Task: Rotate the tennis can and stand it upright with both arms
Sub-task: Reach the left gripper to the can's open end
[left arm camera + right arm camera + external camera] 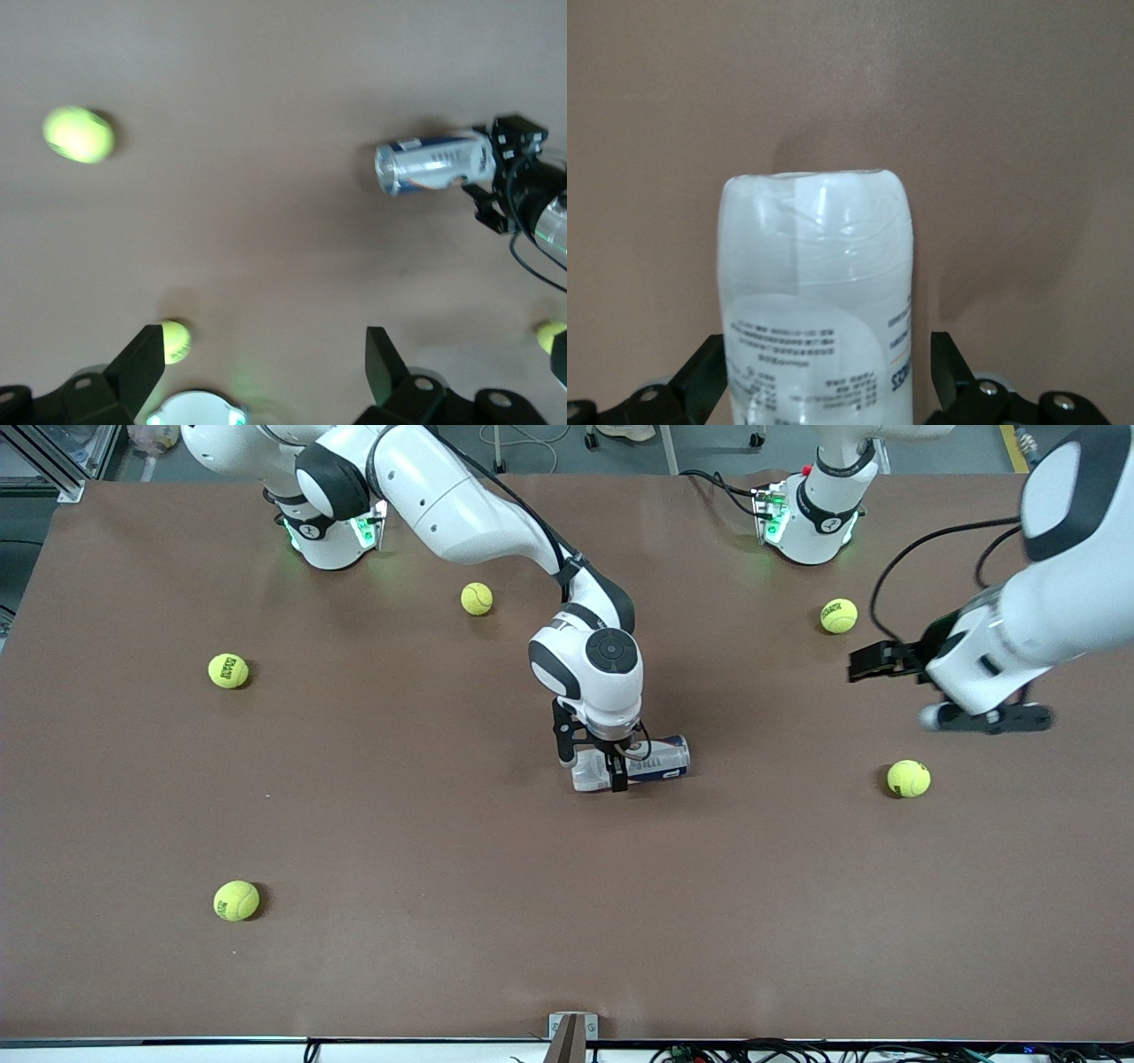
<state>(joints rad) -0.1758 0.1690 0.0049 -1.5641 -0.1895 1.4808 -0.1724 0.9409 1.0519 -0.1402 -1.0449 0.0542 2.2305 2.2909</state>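
1. Lying on its side near mid-table: the tennis can, long axis running along the table's length, white-labelled end toward the right arm's end, navy end toward the left arm's end. Not yet upright.
2. Right gripper is down over the can's white end, one finger on each side. Right wrist view shows the can between the fingers, jaws spread wide, small gaps either side. Astride, not clamped; can rests on the table.
3. Left gripper is up in the air over the table's left-arm end, above a tennis ball, well apart from the can. Jaws wide, nothing in them. Arm looks to be moving.
4. Left wrist view: can seen w/ the right gripper at one end; two balls near, a third at the frame edge.
5. Step in hand, by my read: close right jaws on the can. To do it well: centre the fingers across the dia., squeeze gently (thin clear plastic could flex or squirt out), keep the grip near the end so the free end is left for the left gripper to take.
6. Five balls scattered on the table, e.g.; none touching the can. Swing path for the rotate looks free.
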